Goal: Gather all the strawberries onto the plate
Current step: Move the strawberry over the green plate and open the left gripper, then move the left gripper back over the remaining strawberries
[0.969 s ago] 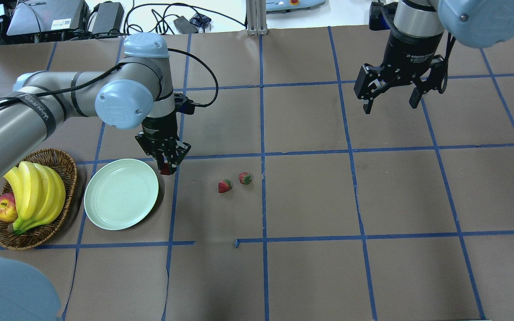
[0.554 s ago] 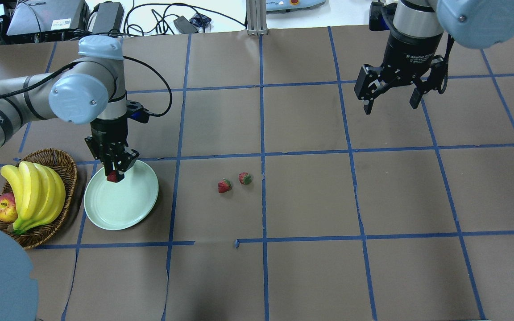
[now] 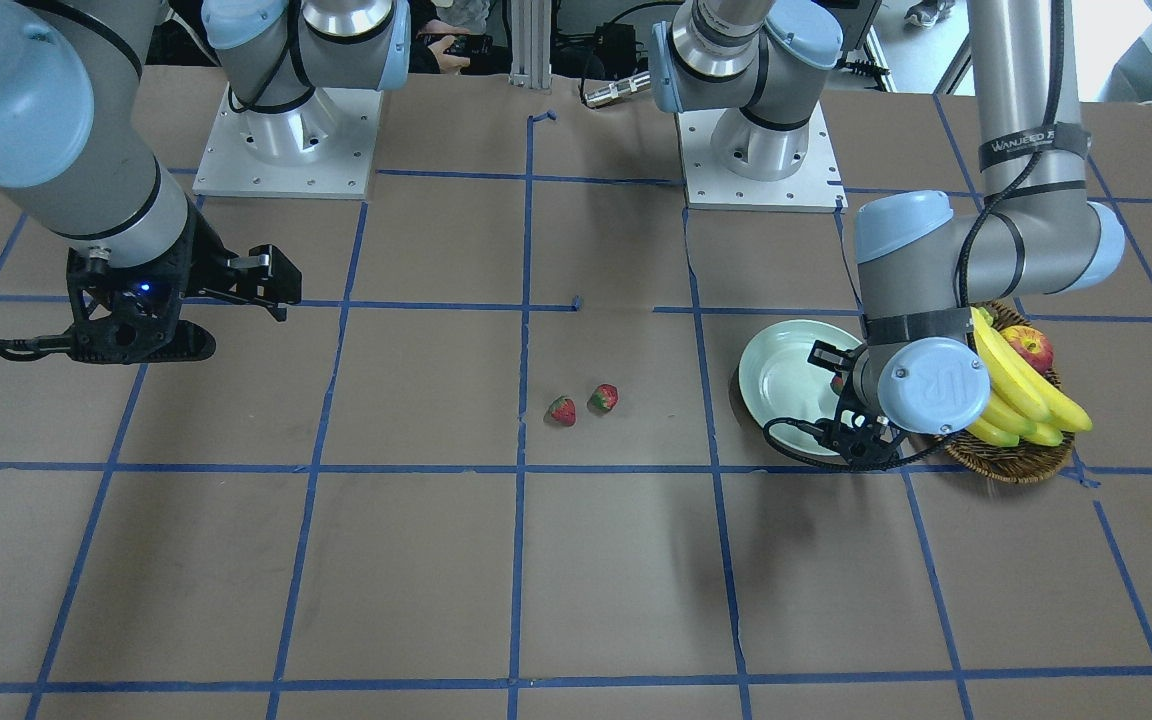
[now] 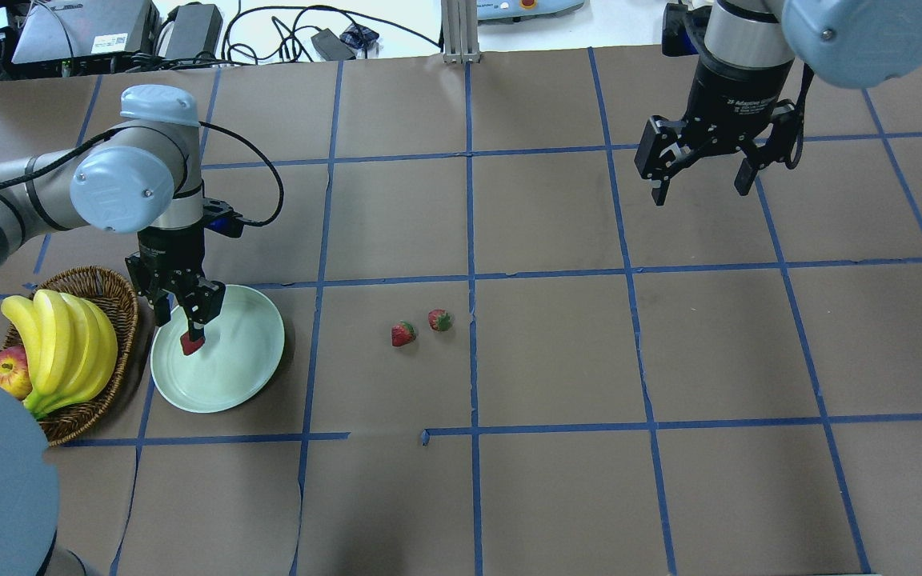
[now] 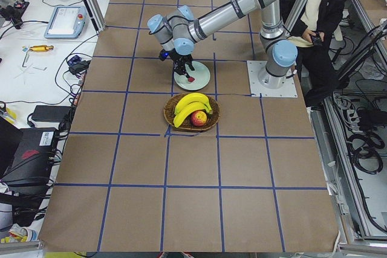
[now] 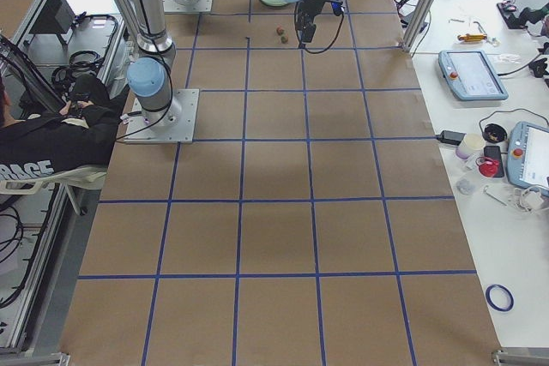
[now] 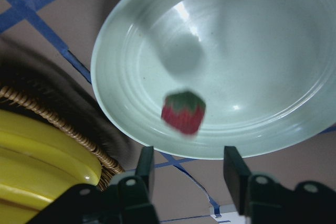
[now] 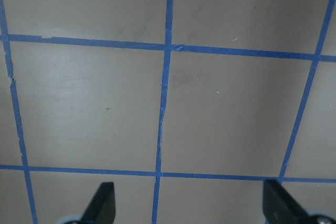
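Observation:
One strawberry [image 4: 191, 344] is in the pale green plate [image 4: 241, 364], just below my left gripper [image 4: 179, 320], which hangs open over the plate's left half. In the left wrist view the strawberry [image 7: 182, 112] is blurred and free of both fingers [image 7: 144, 165], over the plate [image 7: 262, 51]. Two more strawberries [image 4: 402, 334] [image 4: 439, 320] lie side by side on the brown paper right of the plate. My right gripper [image 4: 701, 180] hovers open and empty at the far right, with only paper and blue tape under it [image 8: 190, 205].
A wicker basket [image 4: 105, 284] with bananas [image 4: 61, 344] and an apple [image 4: 6, 372] stands just left of the plate. Blue tape lines grid the paper. Cables and boxes lie beyond the far edge. A seated person [image 5: 314, 22] is near the robot's base.
My left arm swung left from beside the plate to over it, carrying the strawberry. Its gripper has opened and the strawberry has dropped free into the plate. The right arm stayed put.

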Controlling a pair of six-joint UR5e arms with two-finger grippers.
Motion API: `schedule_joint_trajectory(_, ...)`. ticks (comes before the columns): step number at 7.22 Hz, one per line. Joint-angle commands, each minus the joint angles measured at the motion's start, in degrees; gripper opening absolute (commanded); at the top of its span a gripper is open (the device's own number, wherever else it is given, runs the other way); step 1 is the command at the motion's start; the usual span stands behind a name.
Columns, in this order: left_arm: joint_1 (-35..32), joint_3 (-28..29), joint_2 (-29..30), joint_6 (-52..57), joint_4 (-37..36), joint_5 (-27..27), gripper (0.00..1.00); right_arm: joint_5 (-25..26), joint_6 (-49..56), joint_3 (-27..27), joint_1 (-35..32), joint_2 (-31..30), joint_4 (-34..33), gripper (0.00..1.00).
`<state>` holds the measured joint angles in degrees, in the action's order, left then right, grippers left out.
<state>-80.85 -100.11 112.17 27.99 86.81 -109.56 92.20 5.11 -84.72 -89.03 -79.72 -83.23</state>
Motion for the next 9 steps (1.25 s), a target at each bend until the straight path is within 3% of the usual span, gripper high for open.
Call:
schedule_joint_trajectory(1,-2.2,1.0,-1.9,-0.5,-0.1,2.7,0.95,0.0,0.0,0.0,0.0,0.0,0.0,1.00)
schedule_joint_trajectory(2,-4.5,2.4,-2.4,-3.7,-0.1,9.0,0.95,0.0,0.0,0.0,0.0,0.0,0.0,1.00)
schedule_joint_trajectory(7,-16.3,2.2,-0.5,-21.3,-5.4,25.5,0.91,0.0,0.1,0.0,0.0,0.0,0.0,1.00)
schedule_joint_trajectory(9,-17.4,2.0,3.1,-21.2,-6.6,26.8,0.83,0.0,0.2,0.0,0.0,0.0,0.0,1.00)
